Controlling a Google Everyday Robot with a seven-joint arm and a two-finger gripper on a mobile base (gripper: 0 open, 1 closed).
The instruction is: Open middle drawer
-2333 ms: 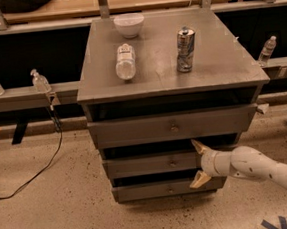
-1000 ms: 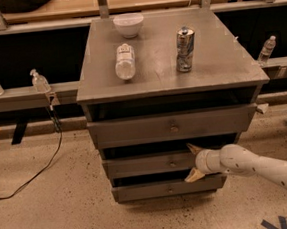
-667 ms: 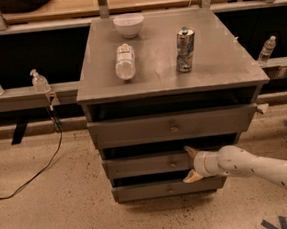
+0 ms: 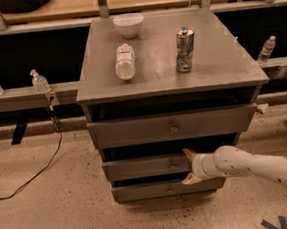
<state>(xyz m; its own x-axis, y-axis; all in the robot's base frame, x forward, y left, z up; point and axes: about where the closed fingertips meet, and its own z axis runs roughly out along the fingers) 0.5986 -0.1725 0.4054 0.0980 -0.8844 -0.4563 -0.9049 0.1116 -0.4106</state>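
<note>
I am holding my gripper (image 4: 189,167) closed on the front of the middle drawer (image 4: 138,167); drawer looking shut, pull not yet done.

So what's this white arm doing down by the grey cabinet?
A white robot arm reaches in from the right, its two-finger gripper closed on the front of the grey flat-fronted middle drawer, just right of its small round knob. The drawer front is gripped now. A white bowl, clear bottle and metal can sit on top.
</note>
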